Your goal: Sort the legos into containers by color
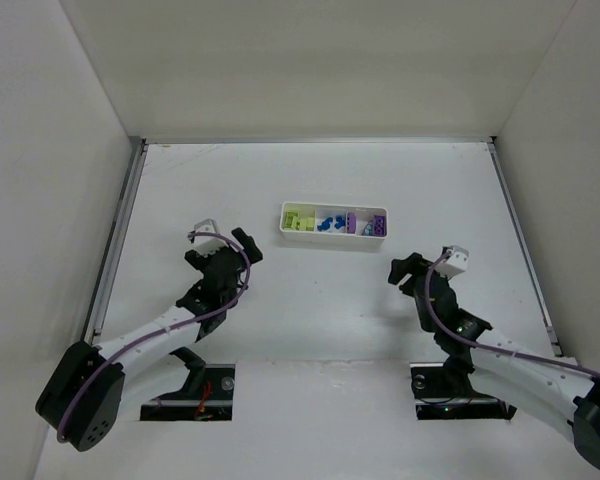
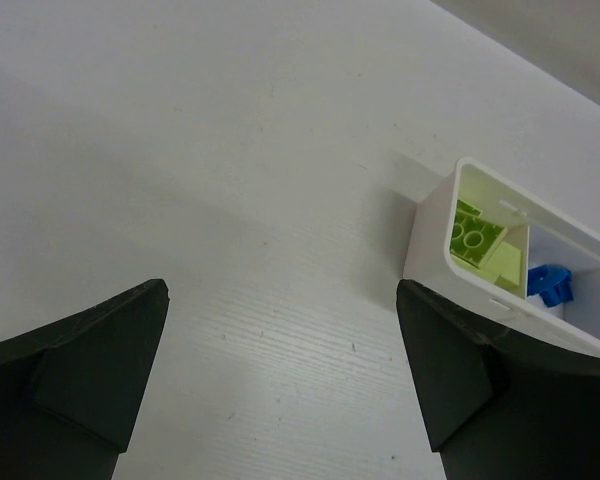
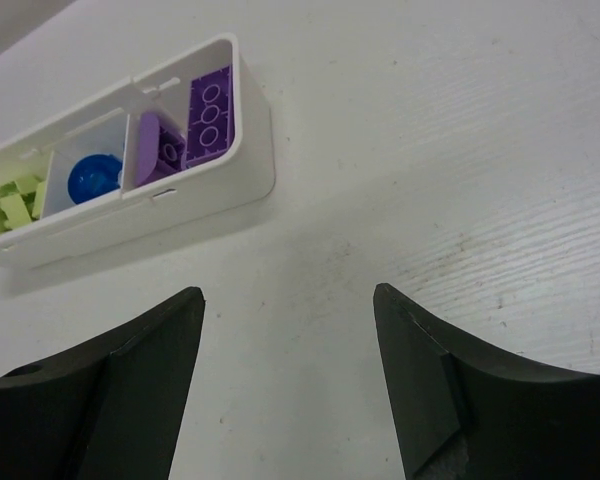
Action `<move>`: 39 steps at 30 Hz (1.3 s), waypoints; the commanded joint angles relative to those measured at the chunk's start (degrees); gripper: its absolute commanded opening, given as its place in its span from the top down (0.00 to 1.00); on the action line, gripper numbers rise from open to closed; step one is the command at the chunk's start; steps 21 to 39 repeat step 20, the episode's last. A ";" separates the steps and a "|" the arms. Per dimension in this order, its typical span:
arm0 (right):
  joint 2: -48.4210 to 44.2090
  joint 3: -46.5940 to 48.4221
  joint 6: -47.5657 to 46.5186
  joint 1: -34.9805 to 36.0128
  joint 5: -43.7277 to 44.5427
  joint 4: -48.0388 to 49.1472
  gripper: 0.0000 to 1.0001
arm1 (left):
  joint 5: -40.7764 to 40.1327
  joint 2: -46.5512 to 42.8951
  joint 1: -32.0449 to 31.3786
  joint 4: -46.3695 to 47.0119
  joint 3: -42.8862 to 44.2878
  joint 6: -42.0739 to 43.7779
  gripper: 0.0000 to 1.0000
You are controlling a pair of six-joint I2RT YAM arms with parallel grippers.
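Legos all sitting in tray, sorted by color: lime in left compt, blue mid, purple right. No loose bricks spotted, so sort prob. done. L gripper & R gripper spread wide, empty, parked short of tray, likely w/ nothing left to grab.

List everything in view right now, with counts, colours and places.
table: one, white, walled on three sides
tray: one, white, divided, far centre of table
lime-green legos: several, exact count unclear, left end of tray
blue legos: a few, middle of tray
purple legos: at least two, right end of tray
left tool: one, black, open, empty, near-left of tray
right tool: one, black, open, empty, near-right of tray
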 commanded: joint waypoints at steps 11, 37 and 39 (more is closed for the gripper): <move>-1.09 -0.79 2.46 -1.33 0.67 4.21 0.24 | -1.05 1.36 0.77 -5.22 4.01 -5.67 0.00; 1.20 0.17 3.25 -1.07 2.95 3.95 0.00 | -1.66 9.00 3.93 -5.22 5.06 -6.11 0.00; 1.20 0.17 3.25 -1.07 2.95 3.95 0.00 | -1.66 9.00 3.93 -5.22 5.06 -6.11 0.00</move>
